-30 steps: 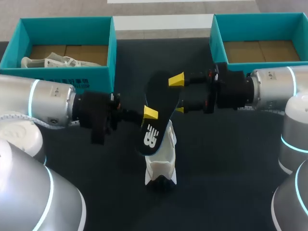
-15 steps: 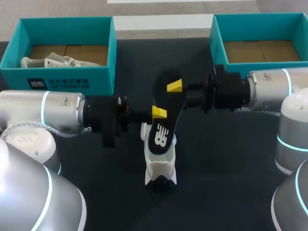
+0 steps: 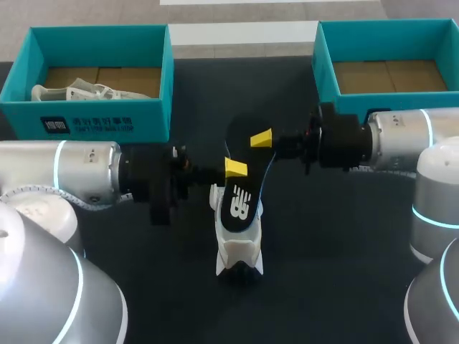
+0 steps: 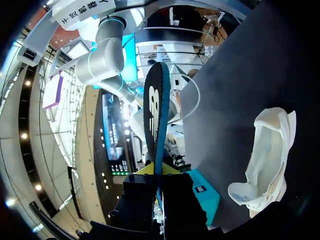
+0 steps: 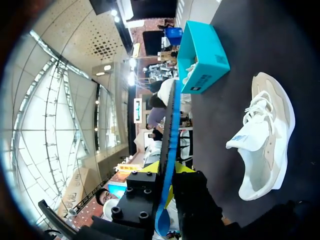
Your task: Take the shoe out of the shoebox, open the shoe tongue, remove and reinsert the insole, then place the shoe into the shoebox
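A black insole (image 3: 242, 175) with a white logo is held roughly flat just above the white and beige shoe (image 3: 240, 247), which stands on the dark table. My left gripper (image 3: 235, 168) is shut on the insole's middle from the left. From the other side, my right gripper (image 3: 262, 137) is shut on its far end. In the left wrist view the insole (image 4: 154, 115) rises edge-on from between the fingers of my left gripper (image 4: 157, 172), and the shoe (image 4: 265, 155) lies beside it. In the right wrist view the insole (image 5: 170, 135) passes between the fingers of my right gripper (image 5: 167, 175); the shoe (image 5: 262, 135) lies below.
A teal shoebox (image 3: 100, 118) at the back left holds another pale shoe (image 3: 79, 92). A second teal shoebox (image 3: 326, 64) stands at the back right with only its cardboard bottom showing. Both arms span the table's middle.
My right gripper's fingers, spread wide around the insole's end a second ago, have closed onto it. The left gripper has carried the insole slightly to the right.
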Controlling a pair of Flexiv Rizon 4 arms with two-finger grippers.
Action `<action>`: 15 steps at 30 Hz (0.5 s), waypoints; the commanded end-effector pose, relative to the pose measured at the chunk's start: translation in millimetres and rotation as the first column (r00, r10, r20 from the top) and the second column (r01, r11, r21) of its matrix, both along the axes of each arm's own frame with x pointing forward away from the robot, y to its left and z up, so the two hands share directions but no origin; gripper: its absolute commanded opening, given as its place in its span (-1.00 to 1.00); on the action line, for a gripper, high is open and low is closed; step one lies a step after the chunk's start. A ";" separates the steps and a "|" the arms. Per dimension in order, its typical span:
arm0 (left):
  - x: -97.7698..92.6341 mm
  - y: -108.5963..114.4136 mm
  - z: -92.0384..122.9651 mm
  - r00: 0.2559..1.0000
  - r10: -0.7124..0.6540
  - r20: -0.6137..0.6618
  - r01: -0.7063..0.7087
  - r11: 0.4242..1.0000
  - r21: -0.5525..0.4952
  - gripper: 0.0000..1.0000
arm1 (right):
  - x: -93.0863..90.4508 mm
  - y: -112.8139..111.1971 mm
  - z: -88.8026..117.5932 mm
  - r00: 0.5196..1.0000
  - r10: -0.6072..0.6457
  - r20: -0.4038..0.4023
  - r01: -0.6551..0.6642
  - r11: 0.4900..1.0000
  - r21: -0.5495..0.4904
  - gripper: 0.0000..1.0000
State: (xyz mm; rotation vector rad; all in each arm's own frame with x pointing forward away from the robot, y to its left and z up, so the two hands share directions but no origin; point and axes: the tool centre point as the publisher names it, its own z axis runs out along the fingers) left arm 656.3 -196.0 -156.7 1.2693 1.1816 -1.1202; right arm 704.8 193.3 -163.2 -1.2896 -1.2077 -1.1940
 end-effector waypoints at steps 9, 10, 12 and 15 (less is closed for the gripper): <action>-2.1 6.9 -6.9 0.998 0.023 -0.061 -0.021 0.999 0.035 1.00 | 4.6 6.1 3.8 1.000 0.007 0.002 -0.007 1.000 -0.012 -1.00; -1.3 8.8 -7.4 0.997 0.033 -0.070 -0.030 0.999 0.036 1.00 | 4.5 5.4 3.7 1.000 0.006 0.002 -0.006 1.000 -0.014 -1.00; -1.7 14.5 -8.3 0.996 0.040 -0.074 -0.037 0.998 0.042 1.00 | 4.1 3.6 2.4 1.000 -0.002 -0.002 0.002 1.000 -0.018 -1.00; -2.3 27.8 -9.6 0.994 0.067 -0.088 -0.062 0.997 0.054 1.00 | 3.5 1.8 0.3 1.000 -0.007 -0.007 0.007 1.000 -0.025 -1.00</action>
